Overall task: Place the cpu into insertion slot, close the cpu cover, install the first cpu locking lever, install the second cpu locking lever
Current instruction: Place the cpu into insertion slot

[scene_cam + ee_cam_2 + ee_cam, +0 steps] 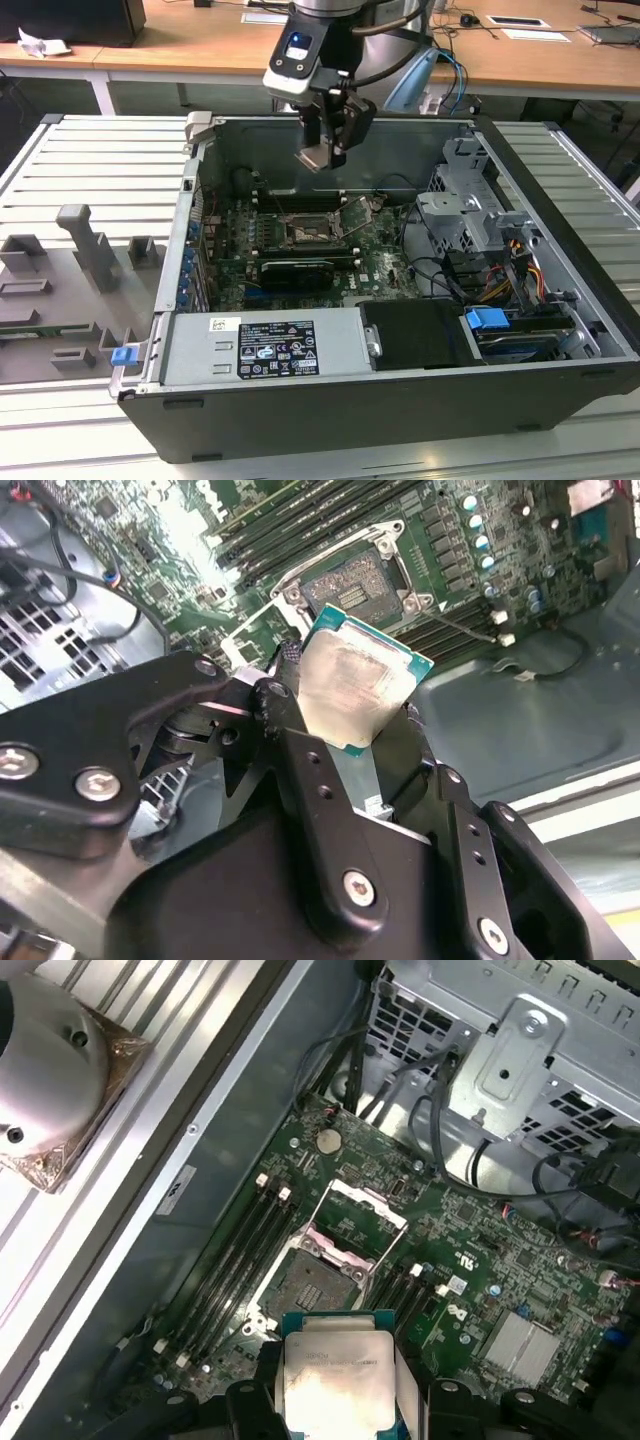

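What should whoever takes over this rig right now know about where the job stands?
Gripper: shut on the cpu, held in the air above the motherboard, not touching it.
Insertion slot: empty.
Cpu cover: swung up, open.
Done: the cpu is picked up and brought over the board.
Left: the cpu is not seated, the cover is not closed, and neither locking lever is latched.

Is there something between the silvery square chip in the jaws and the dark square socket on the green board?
Nothing visible. The silvery square chip hangs above the open dark square socket; the shiny metal cover frame stands flipped up at one socket edge, not over the opening.
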### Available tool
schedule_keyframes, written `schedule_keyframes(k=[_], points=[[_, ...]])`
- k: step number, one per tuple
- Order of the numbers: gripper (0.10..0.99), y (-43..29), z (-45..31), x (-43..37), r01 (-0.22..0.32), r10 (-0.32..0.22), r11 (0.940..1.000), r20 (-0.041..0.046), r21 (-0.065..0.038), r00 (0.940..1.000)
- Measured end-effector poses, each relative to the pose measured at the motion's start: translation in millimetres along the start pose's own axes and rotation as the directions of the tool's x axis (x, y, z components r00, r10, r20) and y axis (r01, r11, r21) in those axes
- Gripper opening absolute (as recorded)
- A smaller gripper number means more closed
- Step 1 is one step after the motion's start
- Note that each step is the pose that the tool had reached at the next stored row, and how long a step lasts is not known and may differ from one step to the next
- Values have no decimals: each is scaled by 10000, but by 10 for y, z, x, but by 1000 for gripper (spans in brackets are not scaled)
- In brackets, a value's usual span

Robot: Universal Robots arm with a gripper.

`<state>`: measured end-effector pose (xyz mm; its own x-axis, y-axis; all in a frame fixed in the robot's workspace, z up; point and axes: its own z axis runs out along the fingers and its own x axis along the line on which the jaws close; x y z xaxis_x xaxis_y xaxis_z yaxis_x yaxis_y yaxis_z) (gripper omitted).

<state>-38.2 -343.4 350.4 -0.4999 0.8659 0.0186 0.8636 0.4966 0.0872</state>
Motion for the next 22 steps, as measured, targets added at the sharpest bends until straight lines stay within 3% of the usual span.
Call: schedule_keyframes(k=[7,10,13,15,17,20,22], points=[[533,-4,40,0,-686,686,9976,78,-4,9976],[533,-7,76,-1,-1375,1375,9905,136,-19,9904],[533,-11,118,-2,-2099,2100,9777,197,-44,9775],[533,-14,159,-3,-2762,2763,9611,252,-71,9607],[533,-17,194,-3,-3104,3105,9506,280,-87,9502],[533,-24,271,-4,-3768,3770,9262,334,-120,9256],[533,-23,315,3,-3936,3938,9192,347,-129,9186]])
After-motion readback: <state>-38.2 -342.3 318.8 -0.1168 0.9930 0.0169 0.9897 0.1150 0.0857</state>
